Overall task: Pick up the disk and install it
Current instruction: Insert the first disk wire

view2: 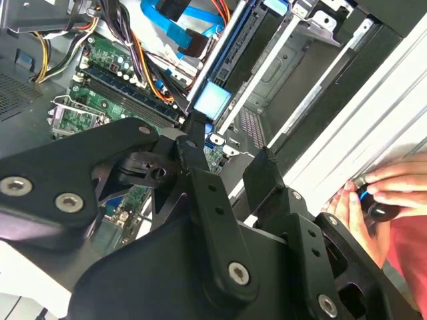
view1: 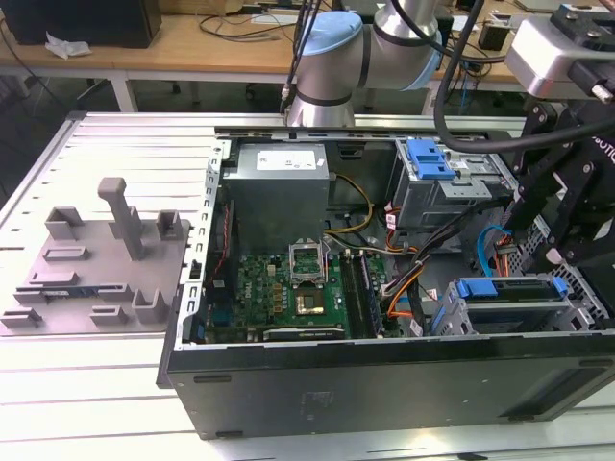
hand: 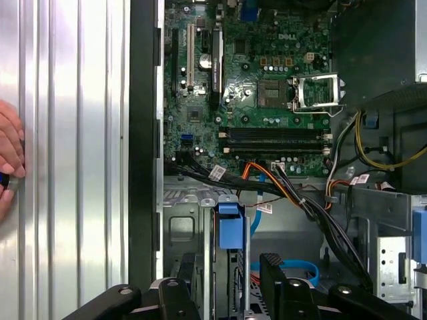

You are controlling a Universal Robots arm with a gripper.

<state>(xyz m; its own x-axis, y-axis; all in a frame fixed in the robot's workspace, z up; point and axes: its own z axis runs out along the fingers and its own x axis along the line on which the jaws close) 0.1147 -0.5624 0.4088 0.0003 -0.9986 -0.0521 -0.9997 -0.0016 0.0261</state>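
Observation:
The disk (view1: 509, 290) sits on edge in the grey drive cage (view1: 586, 312) at the front of the open computer case, on the exterior view's right, its blue rails showing along the top. In both wrist views its blue handle (hand: 229, 223) (view2: 212, 99) points toward my gripper. My gripper (hand: 227, 263) (view2: 230, 157) (view1: 557, 252) hovers just above the cage and is open. One black finger (hand: 180, 273) stands on each side of the handle, and neither presses on it.
A second grey cage with a blue latch piece (view1: 428, 158) stands further back. Orange and blue cables (view1: 413, 288), the motherboard (view1: 288, 288) and the power supply (view1: 279, 187) fill the case. A grey fixture plate (view1: 96, 259) lies on the exterior view's left. A person's hand (view2: 380, 193) (hand: 8, 157) rests beside the case.

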